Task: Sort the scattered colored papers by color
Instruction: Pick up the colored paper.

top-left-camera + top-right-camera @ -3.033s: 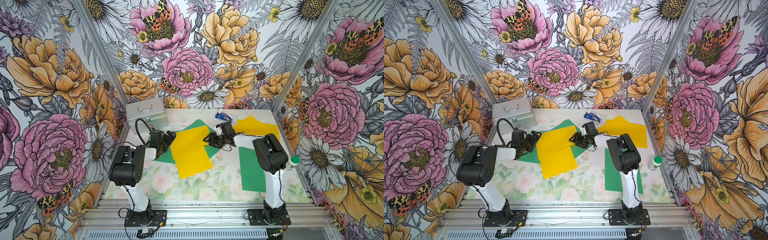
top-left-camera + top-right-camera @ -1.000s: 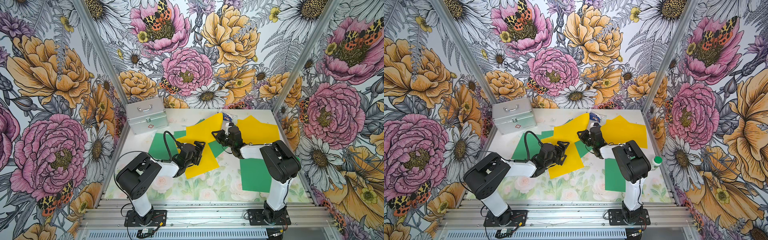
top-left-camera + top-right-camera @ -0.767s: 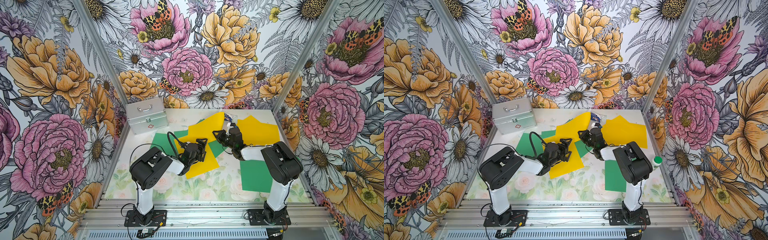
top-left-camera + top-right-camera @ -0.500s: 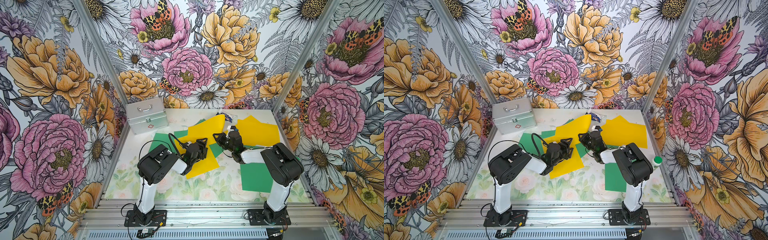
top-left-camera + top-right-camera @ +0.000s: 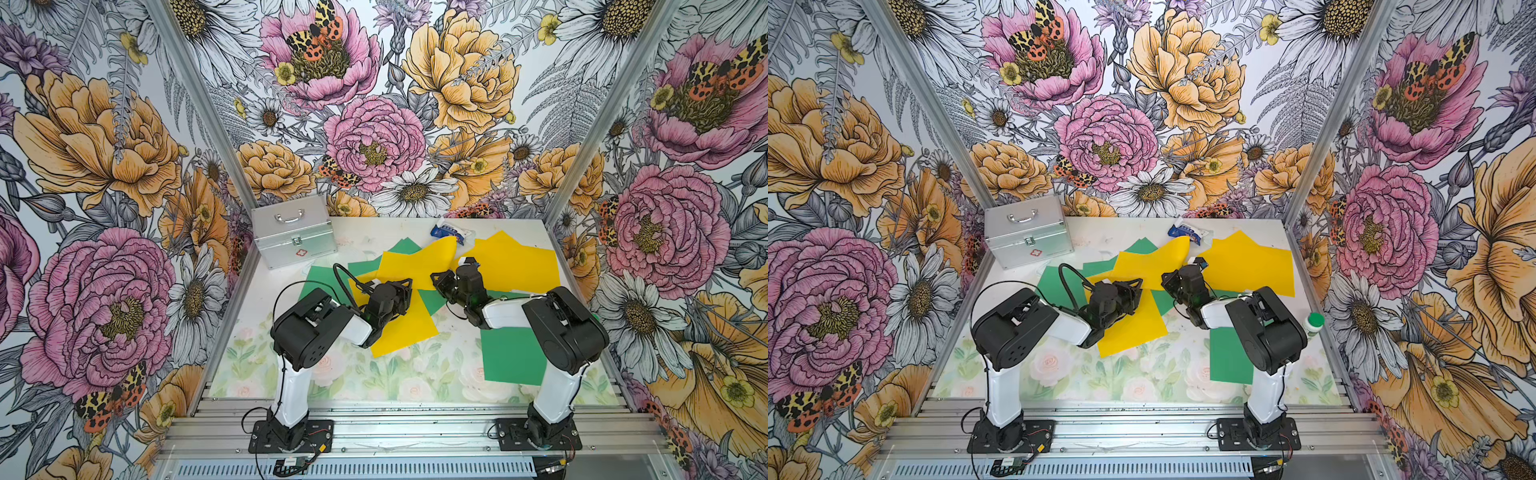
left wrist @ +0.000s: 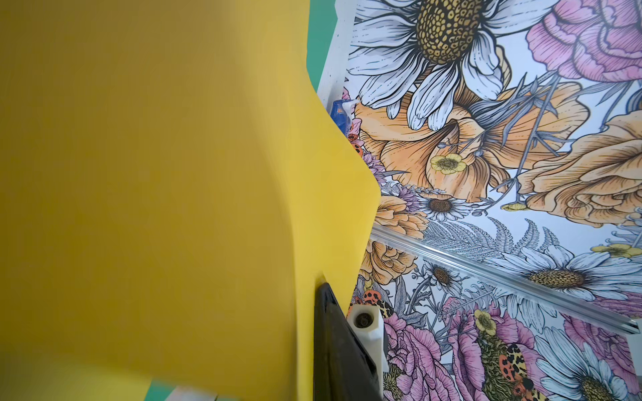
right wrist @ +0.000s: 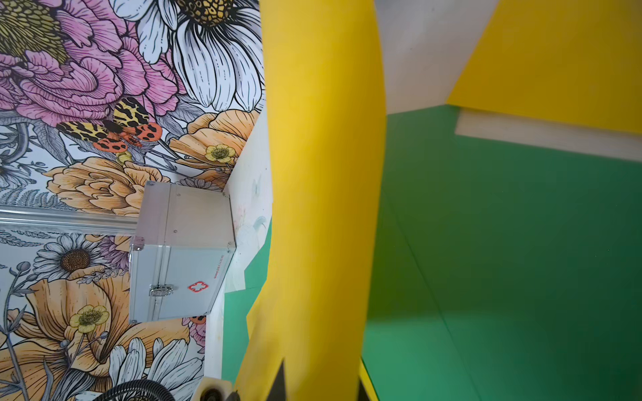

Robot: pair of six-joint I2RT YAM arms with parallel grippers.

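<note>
The right gripper [image 5: 438, 279] pinches one edge of the raised yellow sheet [image 5: 419, 262]. In the right wrist view that sheet rises as a curved band from between the dark fingertips [image 7: 280, 380]. The left gripper [image 5: 402, 286] sits at the sheet's near edge, where it overlaps a second yellow sheet [image 5: 405, 328] lying flat at centre front. The left jaws are nearly closed (the left wrist view shows only one black finger [image 6: 333, 343] beside the yellow surface). A third yellow sheet [image 5: 515, 262] lies flat at far right. Several green sheets [image 5: 322, 282] lie partly under the yellow ones at centre left. A separate green sheet [image 5: 513, 357] lies front right, partly under the right arm. A silver case [image 5: 293, 230] stands in the far left corner. A blue-and-white packet [image 5: 446, 232] lies just behind the raised sheet.
</note>
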